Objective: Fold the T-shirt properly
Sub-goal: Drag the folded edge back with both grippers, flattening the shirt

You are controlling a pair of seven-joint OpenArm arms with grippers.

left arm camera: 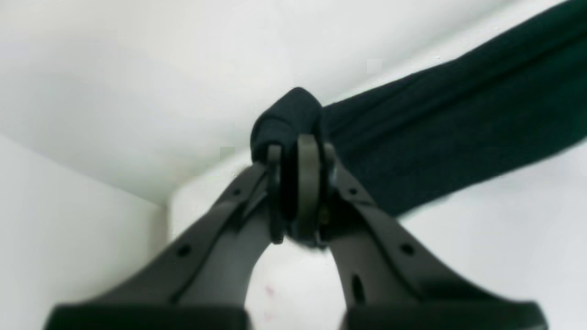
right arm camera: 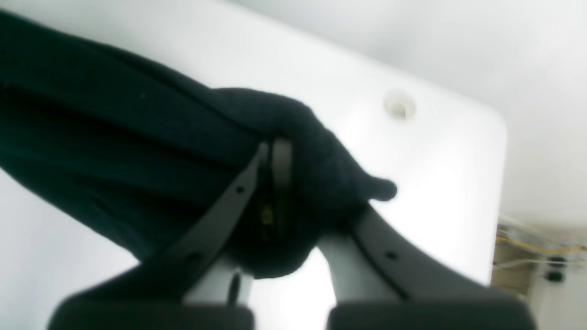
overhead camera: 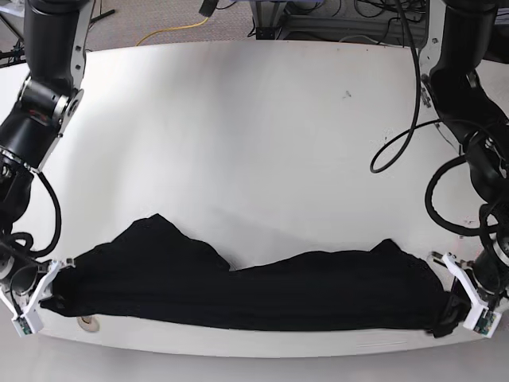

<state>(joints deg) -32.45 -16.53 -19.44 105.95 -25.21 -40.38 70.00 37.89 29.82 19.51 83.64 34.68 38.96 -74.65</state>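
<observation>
The black T-shirt (overhead camera: 238, 288) is stretched in a long band along the table's near edge, held at both ends. In the base view my left gripper (overhead camera: 455, 306) is at the right end, shut on a bunched corner of the cloth (left arm camera: 286, 120). My right gripper (overhead camera: 49, 301) is at the left end, shut on the other corner. In the right wrist view the T-shirt (right arm camera: 114, 156) wraps over the right gripper (right arm camera: 275, 178) and hides one finger. In the left wrist view the left gripper (left arm camera: 296, 183) pinches the cloth, which runs off to the upper right.
The white table (overhead camera: 254, 143) spreads behind the shirt. A small round hole (overhead camera: 86, 322) sits in the table near its front left edge, also seen as the hole (right arm camera: 400, 106). Cables (overhead camera: 402, 135) hang beside the arm on the right and lie beyond the far edge.
</observation>
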